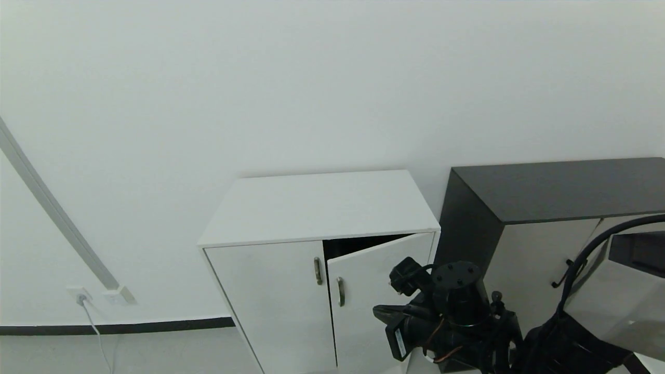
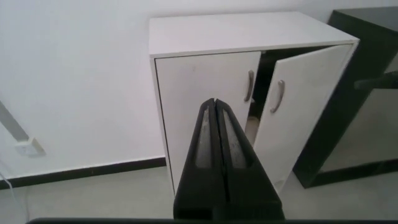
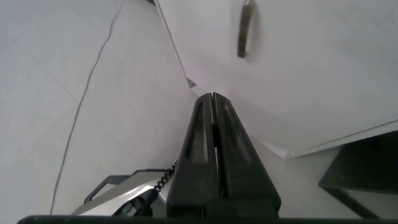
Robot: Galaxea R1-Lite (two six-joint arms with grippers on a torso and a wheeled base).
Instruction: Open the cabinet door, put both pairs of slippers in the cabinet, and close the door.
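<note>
1. Cabinet. We see the white cabinet (image 1: pixel 317 208) on the floor against the far wall. It has two doors. The left door (image 1: pixel 265 296) lies flush with the front. The right door (image 1: pixel 374 280) stands ajar, swung out towards the near right, with a dark gap behind its upper edge. Each door bears one upright handle at its inner edge: the left handle (image 1: pixel 318 270) and the right handle (image 1: pixel 341 291) lie just beside each other.

2. Left gripper. The left gripper (image 2: pixel 215 102) has its fingers pressed together, with nothing between them. It is on the near side of the cabinet, well apart from it, and points at the left door.

3. Right gripper. The right gripper (image 3: pixel 212 96) also has its fingers pressed together, and they are empty. It is near the lower edge of a white door panel, above the floor (image 3: pixel 56 124). We cannot tell whether it touches the panel. The right arm (image 1: pixel 452 311) is at the near right, just beside the open door.

4. Surroundings. A black cabinet (image 1: pixel 561 187) stands just right of the white one. A socket (image 1: pixel 79 295) with a cable (image 1: pixel 98 337) is on the wall at the far left.
</note>
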